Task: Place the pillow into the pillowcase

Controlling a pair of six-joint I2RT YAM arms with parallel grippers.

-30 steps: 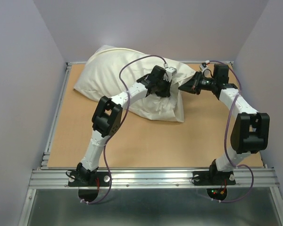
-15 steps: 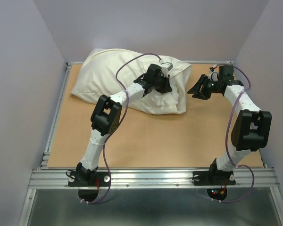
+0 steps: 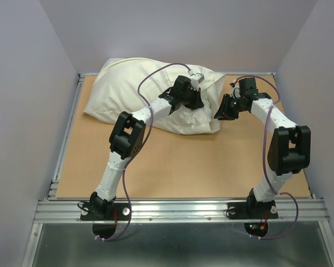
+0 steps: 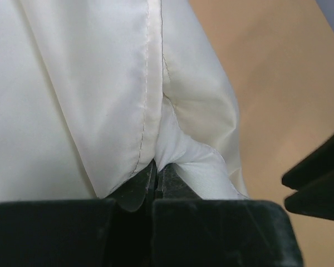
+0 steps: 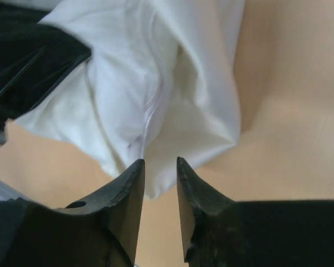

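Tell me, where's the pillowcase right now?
From above, the pillowcase lies puffed up at the table's far side, left of middle; the left gripper pinches its right end, and the right gripper hovers just beside it.

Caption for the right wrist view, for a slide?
Right pincer, jaws parted, facing the bunched end of the pillowcase.
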